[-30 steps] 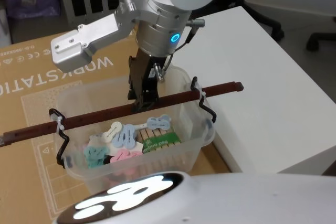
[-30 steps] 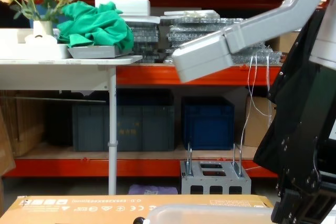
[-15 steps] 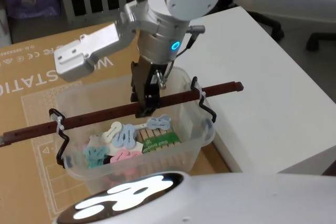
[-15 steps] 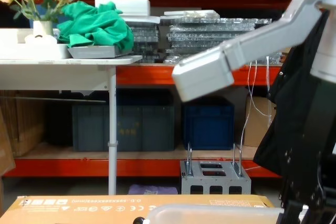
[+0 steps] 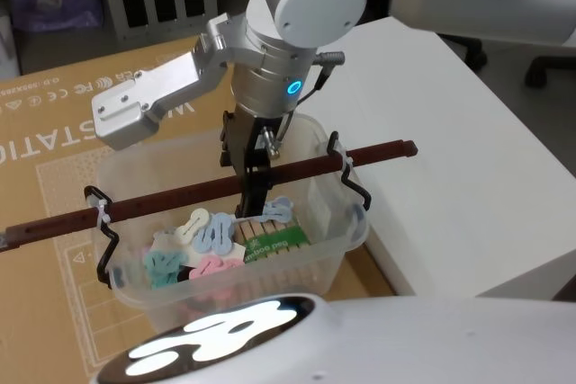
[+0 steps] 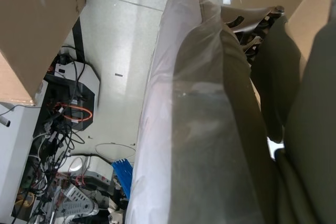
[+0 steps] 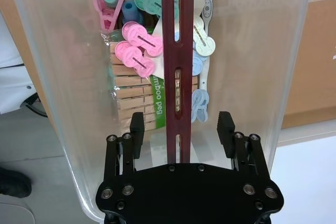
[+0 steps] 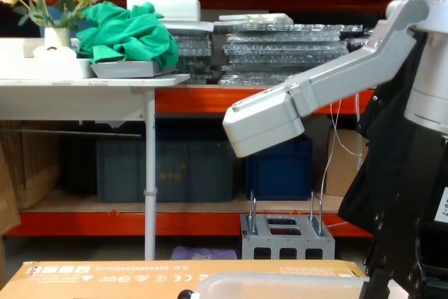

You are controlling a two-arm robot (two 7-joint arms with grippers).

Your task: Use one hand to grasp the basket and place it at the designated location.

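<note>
The basket (image 5: 121, 168) is a pale translucent tub resting on a cardboard sheet, its rim (image 8: 280, 283) just visible in the chest view. A dark red-brown bar (image 5: 171, 197) spans it as a handle, held on black wire hooks at both ends. Coloured clothes pegs (image 5: 211, 242) and a pack of wooden ones lie inside. My right gripper (image 5: 254, 197) reaches straight down over the bar's middle. In the right wrist view the right gripper (image 7: 181, 128) is open, one finger on each side of the bar (image 7: 176, 77), not touching it, with the basket wall (image 7: 68, 87) around them.
The cardboard sheet (image 5: 45, 150) lies under the basket, and a white table (image 5: 450, 132) adjoins it on the right. A grey metal block with loop handles (image 8: 285, 232) stands on the floor beyond. Blue crates (image 8: 164, 166) sit under an orange rack.
My right gripper has opened, and its fingers straddle the bar. The basket and bar have not moved.
</note>
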